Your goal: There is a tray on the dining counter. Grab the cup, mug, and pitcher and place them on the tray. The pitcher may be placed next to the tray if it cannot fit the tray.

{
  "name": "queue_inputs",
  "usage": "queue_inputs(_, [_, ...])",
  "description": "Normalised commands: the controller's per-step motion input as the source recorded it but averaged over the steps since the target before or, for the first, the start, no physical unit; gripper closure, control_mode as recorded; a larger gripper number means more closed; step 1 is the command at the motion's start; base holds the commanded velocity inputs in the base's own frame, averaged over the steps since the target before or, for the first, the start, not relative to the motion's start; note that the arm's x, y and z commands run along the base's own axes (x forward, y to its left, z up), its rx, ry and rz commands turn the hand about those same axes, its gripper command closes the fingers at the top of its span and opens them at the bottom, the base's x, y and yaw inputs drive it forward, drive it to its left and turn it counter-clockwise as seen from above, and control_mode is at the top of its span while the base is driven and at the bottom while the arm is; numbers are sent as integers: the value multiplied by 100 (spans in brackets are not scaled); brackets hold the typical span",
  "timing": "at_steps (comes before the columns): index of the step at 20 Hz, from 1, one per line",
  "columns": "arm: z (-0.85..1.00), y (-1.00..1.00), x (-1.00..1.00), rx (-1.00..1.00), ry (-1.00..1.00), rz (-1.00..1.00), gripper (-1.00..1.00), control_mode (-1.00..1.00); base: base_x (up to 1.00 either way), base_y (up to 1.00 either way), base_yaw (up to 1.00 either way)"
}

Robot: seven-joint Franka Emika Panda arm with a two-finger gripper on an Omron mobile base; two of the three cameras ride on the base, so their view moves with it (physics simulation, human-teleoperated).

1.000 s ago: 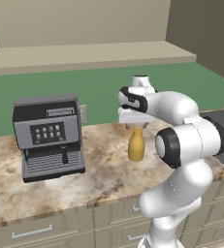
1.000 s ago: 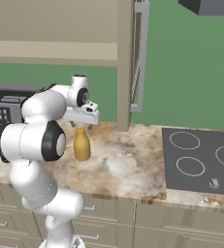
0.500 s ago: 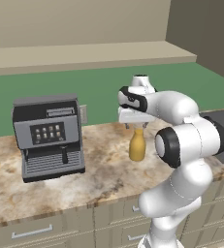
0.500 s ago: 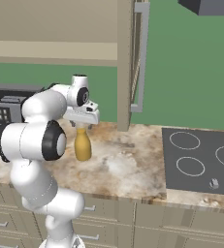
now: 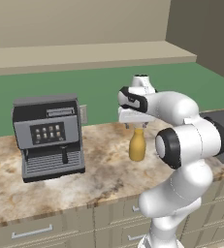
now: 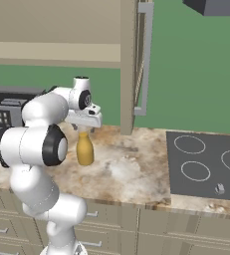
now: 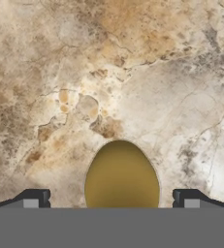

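Standing upright on the marbled worktop (image 5: 99, 169): one yellow-orange pitcher (image 5: 137, 145), bottle-shaped with a narrower neck, set toward the middle of the surface. Directly above it hangs the tool (image 5: 134, 127), pointing straight down, its two dark tips spread wide apart and holding nothing; the tips sit just over the pitcher's top, one to either side. In the hand view the pitcher (image 7: 121, 177) appears from above as a rounded amber shape between the two tips, with bare stone around it. To the pitcher's left, well apart: a grey and black coffee machine (image 5: 48, 135) against the green wall. To the right, on the same run of worktop: a dark stovetop (image 6: 206, 167) with ring markings. Cream drawers (image 6: 161, 229) line the front below.
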Motion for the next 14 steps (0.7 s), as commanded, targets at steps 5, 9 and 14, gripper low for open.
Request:
queue_inputs(5, [0, 0, 0, 0, 0, 0, -100, -100, 0, 0, 0])
queue_inputs(9, [0, 0, 0, 0, -3, 0, -100, -100, 0, 0, 0])
queue_inputs(14, [2, 0, -7, 0, -6, 0, -100, -100, 0, 0, 0])
